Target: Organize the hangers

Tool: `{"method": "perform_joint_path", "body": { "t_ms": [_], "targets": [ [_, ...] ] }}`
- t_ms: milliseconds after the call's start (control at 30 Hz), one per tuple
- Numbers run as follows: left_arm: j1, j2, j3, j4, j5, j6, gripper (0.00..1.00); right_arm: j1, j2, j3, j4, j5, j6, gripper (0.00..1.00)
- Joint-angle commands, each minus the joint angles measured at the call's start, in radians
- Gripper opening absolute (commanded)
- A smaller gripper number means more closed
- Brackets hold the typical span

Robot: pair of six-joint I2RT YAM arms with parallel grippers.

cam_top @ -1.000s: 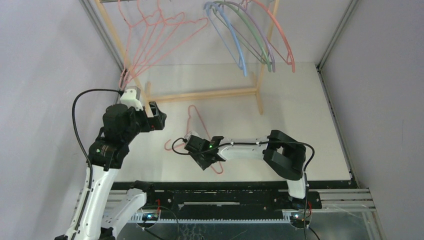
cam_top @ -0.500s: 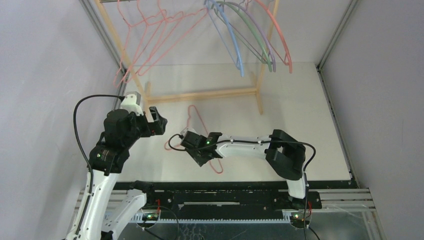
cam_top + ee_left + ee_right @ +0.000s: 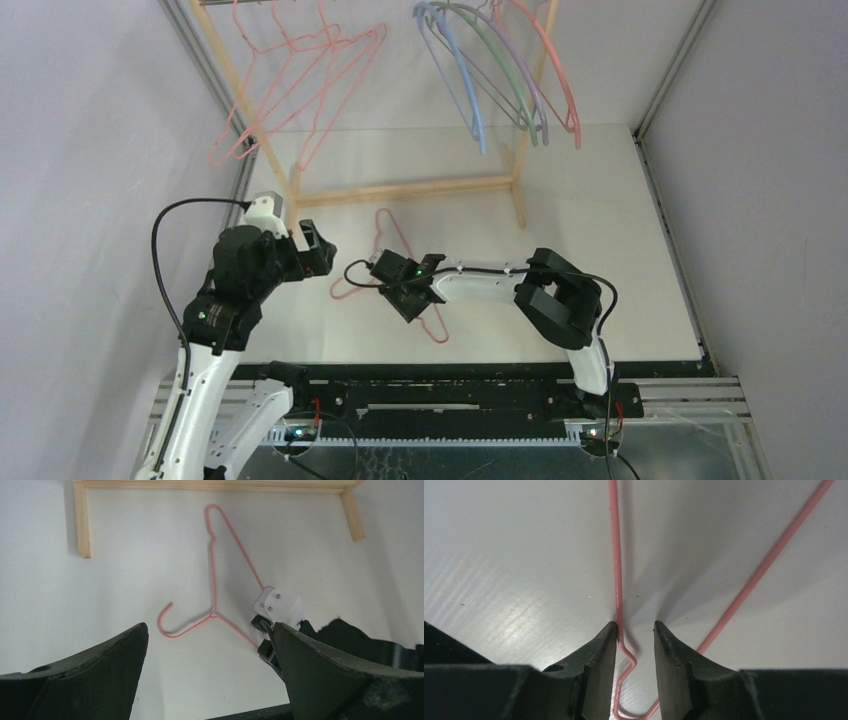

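White bench (image 3: 600, 250), pale lavender walls on three sides, wooden rack (image 3: 400, 190) at the back. One pink hanger (image 3: 213, 580) lies flat on the bench just in front of the rack's base, hook pointing to the left arm's side. The right fingers (image 3: 594, 665) are down on the bench astride one wire of it beside a small kink, standing narrowly apart. The wire lies against one finger, and a gap shows on the other side, so it is not clamped. The left fingers (image 3: 100, 670) are spread wide and empty above the bench, near the hook. The other hangers (image 3: 515, 90) hang on the rack, pink to the left, mixed colours to the right.
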Motion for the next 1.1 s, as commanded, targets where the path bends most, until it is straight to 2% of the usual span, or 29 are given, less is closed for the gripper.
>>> {"method": "perform_joint_path", "body": {
  "t_ms": [0, 133, 367, 500, 667, 933, 1067],
  "targets": [
    [0.002, -0.030, -0.016, 0.013, -0.019, -0.029, 1.00, -0.003, 0.006, -0.023, 0.048, -0.031, -0.022, 0.37],
    [0.002, -0.046, -0.019, 0.002, -0.036, -0.037, 1.00, 0.007, 0.031, -0.039, 0.065, -0.041, -0.003, 0.33],
    [0.003, -0.079, -0.006, -0.042, -0.051, -0.048, 0.97, -0.006, 0.038, -0.081, 0.113, -0.119, 0.013, 0.01],
    [0.003, -0.098, 0.010, -0.052, 0.003, -0.068, 0.84, -0.054, -0.002, -0.081, 0.159, -0.166, 0.041, 0.00],
    [0.002, -0.122, 0.021, -0.044, 0.137, -0.108, 0.73, -0.152, -0.051, -0.058, 0.225, -0.281, 0.180, 0.00],
    [0.001, -0.196, 0.010, -0.091, 0.249, -0.109, 0.71, -0.225, -0.133, 0.009, 0.340, -0.400, 0.396, 0.00],
    [0.000, -0.223, -0.045, -0.085, 0.296, -0.128, 0.73, -0.247, -0.144, 0.012, 0.419, -0.447, 0.515, 0.00]
  ]
}}
